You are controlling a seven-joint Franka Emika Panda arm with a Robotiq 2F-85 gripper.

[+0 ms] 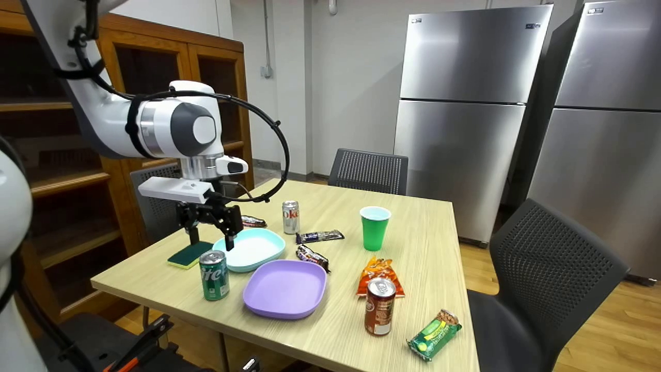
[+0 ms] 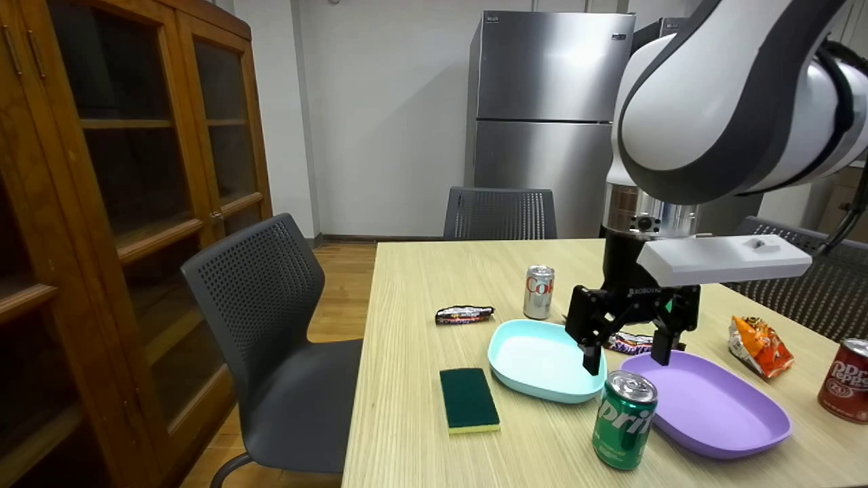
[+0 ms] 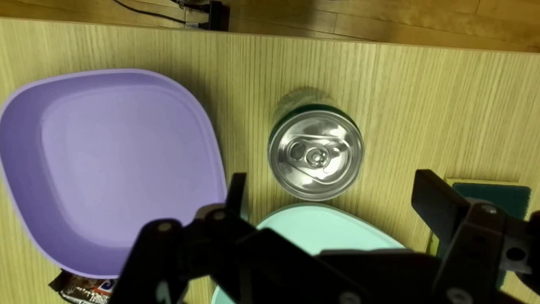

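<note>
Over table [image 2: 413, 291], points gripper [image 2: 626, 357] straight down, spread wide, just by Sprite can [image 2: 622, 427]. Has shallow purple plate [image 3: 126, 160] & aqua plate [image 2: 542, 356] nearby; can't tell contents of cup [image 1: 374, 233]. Shows can upright btwn aqua plate & table edge, green w/ white lettering & shiny silver top.

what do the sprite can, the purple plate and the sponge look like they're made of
Sprite can: probably aluminium; its bare silvery top throws sharp highlights, and the green side looks glossy.
Purple plate: likely moulded plastic, satin, in one even colour with smooth rounded corners.
Sponge: matt dark-green top, maybe scouring fibre; yellow edge, likely foam.
</note>
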